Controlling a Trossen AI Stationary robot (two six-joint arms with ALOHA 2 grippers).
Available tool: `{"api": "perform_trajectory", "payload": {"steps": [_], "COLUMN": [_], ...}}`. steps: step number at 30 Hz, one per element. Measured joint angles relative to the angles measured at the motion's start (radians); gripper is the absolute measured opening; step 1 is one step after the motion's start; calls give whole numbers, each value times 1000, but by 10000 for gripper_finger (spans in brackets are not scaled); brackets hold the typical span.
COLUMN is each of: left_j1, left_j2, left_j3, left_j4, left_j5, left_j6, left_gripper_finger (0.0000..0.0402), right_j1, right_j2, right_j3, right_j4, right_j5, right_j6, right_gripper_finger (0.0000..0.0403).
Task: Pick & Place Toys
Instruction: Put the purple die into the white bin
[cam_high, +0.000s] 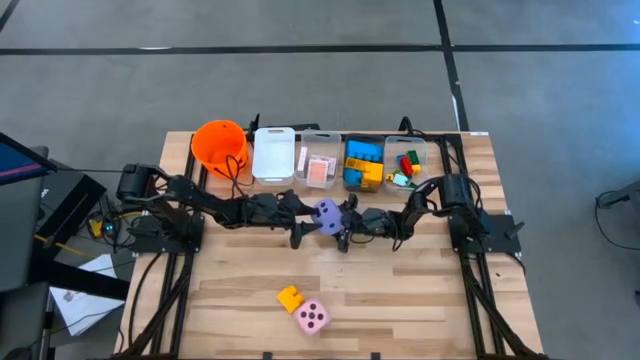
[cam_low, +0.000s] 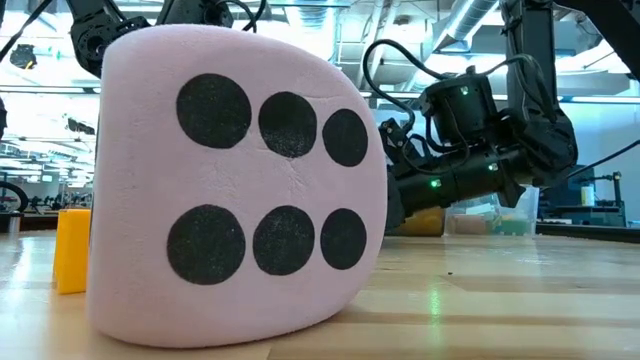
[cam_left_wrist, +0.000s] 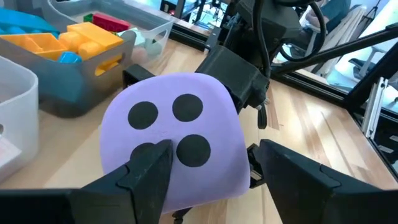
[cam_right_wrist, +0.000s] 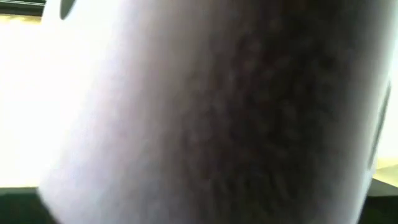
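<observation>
A purple soft die (cam_high: 327, 213) with black dots is at the table's middle, between my two grippers. My right gripper (cam_high: 350, 222) comes at it from the right. The die (cam_right_wrist: 205, 112) fills that wrist view, and in the left wrist view the gripper's dark body (cam_left_wrist: 239, 74) stands right behind the die (cam_left_wrist: 180, 137). My left gripper (cam_left_wrist: 214, 163) reaches in from the left, open, its fingertips just short of the dotted face. A pink die (cam_high: 312, 317) and an orange-yellow brick (cam_high: 290, 297) lie near the front edge. My right gripper has the purple die far back between its fingers, coming roughly level from the table's right side. The die itself (cam_right_wrist: 205, 112) hides the fingers and the faces they are on. Whether the die is clear of the table I cannot tell.
Along the far edge stand an orange bucket (cam_high: 220, 145), a white bin (cam_high: 274, 155), a clear bin with pink cards (cam_high: 320, 168), a bin of blue and yellow bricks (cam_high: 363, 163) and one of red and green bricks (cam_high: 406, 163). The pink die (cam_low: 235, 190) blocks most of the low view.
</observation>
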Motion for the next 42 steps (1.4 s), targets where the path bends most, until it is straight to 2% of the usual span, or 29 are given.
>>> {"api": "perform_trajectory", "payload": {"steps": [7,12,19,33,42], "left_j1": [0,-3,-35,-38,-32], "left_j2": [-19,-122,-244,-369,-478], "left_j3": [0,10,3,-2,-2], "left_j4": [21,32,-20,-80,1], "left_j5": [-6,3,2,-1,-9], "left_j6": [0,19,79,110,259], "left_gripper_finger": [237,237,237,237,237], "right_j1": [2,-7,6,38,38], "right_j2": [0,-7,-10,-11,-11], "right_j3": [1,13,72,121,119], "right_j4": [32,247,251,252,252], "right_j5": [13,6,-9,4,5], "right_j6": [-1,12,1,-7,12], "right_gripper_finger": [301,302,302,301,301]}}
